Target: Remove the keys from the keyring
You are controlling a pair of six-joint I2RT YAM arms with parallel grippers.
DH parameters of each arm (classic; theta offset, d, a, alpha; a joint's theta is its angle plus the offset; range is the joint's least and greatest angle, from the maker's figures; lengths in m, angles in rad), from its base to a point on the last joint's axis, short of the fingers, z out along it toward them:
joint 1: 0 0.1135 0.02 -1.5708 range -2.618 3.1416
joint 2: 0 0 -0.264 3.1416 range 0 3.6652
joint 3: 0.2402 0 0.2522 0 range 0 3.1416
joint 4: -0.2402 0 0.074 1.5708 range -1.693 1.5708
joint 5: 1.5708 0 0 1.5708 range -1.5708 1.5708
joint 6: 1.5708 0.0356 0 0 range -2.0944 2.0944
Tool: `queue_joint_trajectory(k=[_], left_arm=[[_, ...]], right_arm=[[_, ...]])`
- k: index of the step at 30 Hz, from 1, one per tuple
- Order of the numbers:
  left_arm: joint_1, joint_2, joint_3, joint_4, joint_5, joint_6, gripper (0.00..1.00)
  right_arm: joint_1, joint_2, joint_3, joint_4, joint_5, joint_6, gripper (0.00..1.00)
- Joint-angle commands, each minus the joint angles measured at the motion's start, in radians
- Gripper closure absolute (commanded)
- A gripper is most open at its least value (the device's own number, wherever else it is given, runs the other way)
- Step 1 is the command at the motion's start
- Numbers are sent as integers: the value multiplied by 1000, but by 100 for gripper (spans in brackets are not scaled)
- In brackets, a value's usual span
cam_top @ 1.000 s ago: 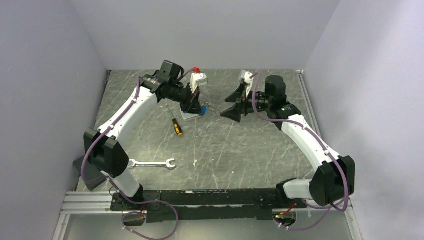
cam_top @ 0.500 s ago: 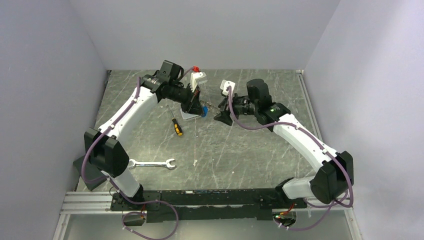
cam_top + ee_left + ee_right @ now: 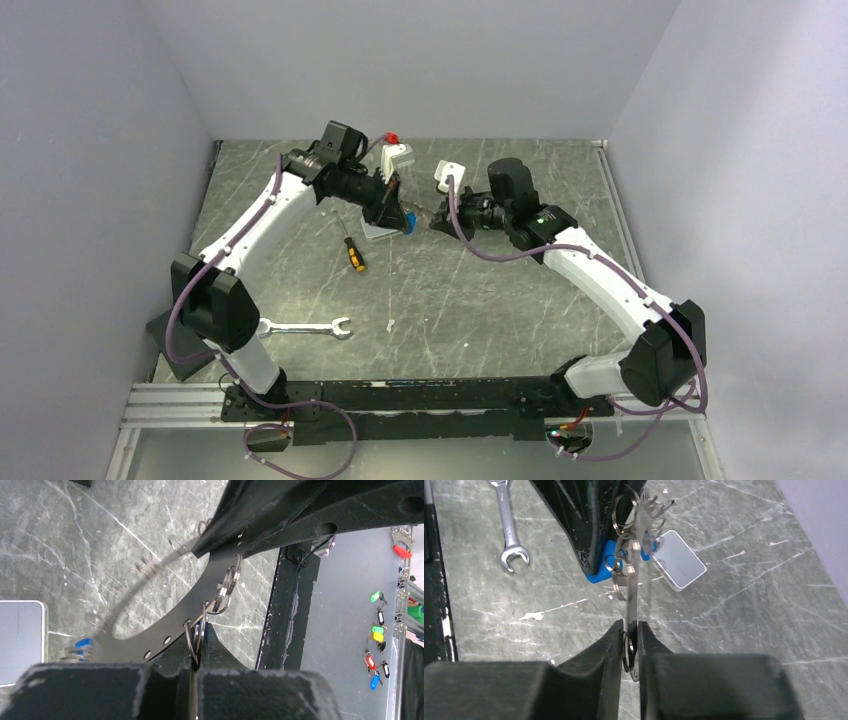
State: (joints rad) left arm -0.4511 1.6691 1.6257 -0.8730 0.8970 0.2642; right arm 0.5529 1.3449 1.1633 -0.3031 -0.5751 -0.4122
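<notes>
While the two arms meet over the far middle of the table, the keyring is held between the two grippers. The right gripper is closed on the part of the rim nearest to it, with the thin metal band pinched between its two fingers. The left gripper is closed in the same way on the opposite part of the rim, and from its wrist camera the right gripper's black fingers show at the far side of the ring. The band has a row of holes, and small wire rings hang through several of them just in front of the left gripper's fingertips. The keys hang on these small rings. Their blue heads lie against the left gripper's black finger, a little beyond the right gripper's tips. In the left wrist view one blue head is only a blurred spot to the left of the fingers. A flat white plate lies on the table just past the ring, below the left gripper. The screwdriver lies near the left gripper, on the side of its arm's base. The wrench is well apart from both grippers.
</notes>
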Motion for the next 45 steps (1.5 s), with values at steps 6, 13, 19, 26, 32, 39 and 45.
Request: queue_joint_trajectory(k=[6,13,19,26,32,39,45], left_arm=[[2,19,26,25,46,-26,100],[2,-22,-35,106,-7,-90,100],[2,-83,-96,234,-68,-173,100],[2,-194,-221,426,-101,-177,47],[3,-261,-299,568,-152,-168,40],[3,-272,-323,669,-229,-147,37],[0,-253,-316,721,-211,-159,34]], right_arm=[[8,2,39,47,42,42,100],[7,8,9,136,168,221,100],[11,23,34,164,234,276,100],[13,26,87,150,212,279,100],[15,21,130,121,180,273,100],[24,23,175,90,169,277,100],[35,27,183,88,178,275,100]])
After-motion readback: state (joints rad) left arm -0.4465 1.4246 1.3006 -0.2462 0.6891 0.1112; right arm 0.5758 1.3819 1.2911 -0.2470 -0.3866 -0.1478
